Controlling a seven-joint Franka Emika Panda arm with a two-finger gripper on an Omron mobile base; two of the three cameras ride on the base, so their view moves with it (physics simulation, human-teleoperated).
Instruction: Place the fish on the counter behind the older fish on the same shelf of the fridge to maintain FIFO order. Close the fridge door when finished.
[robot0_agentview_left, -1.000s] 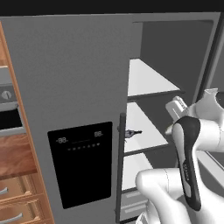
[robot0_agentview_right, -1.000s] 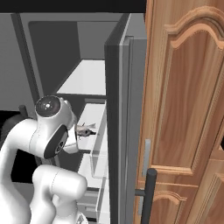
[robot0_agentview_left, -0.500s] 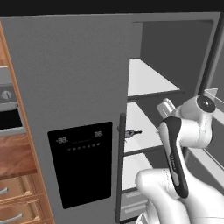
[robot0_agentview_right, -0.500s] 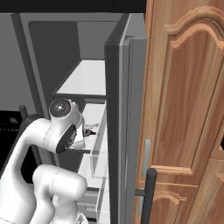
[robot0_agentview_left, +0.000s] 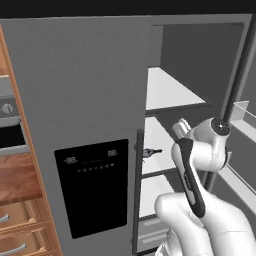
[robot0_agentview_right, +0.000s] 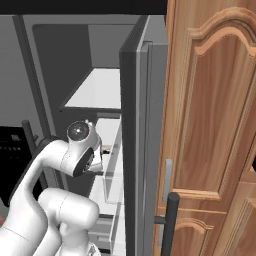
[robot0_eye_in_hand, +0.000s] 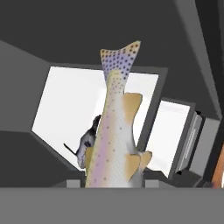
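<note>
**Fish clamped, at open fridge**

In hand view: older fish (robot0_eye_in_hand: 87, 142) on white shelf (robot0_eye_in_hand: 57, 109) at 9 o'clock of carried fish (robot0_eye_in_hand: 113, 135). End effector (robot0_eye_in_hand: 114, 177) clamped on carried fish, tail pointing 12 o'clock. Fridge door (robot0_agentview_right: 131, 125) open.

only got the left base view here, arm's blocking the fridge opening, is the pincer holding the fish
Observer: Yes. In the hand view the fish rises from the shut pincer, tail up.
Operator: is the older fish there
Observer: A dark fish lies on the white shelf, beyond the held one.
Operator: door wide open?
Observer: The right base view shows the fridge door swung out edge-on against the wooden cabinet.
</note>
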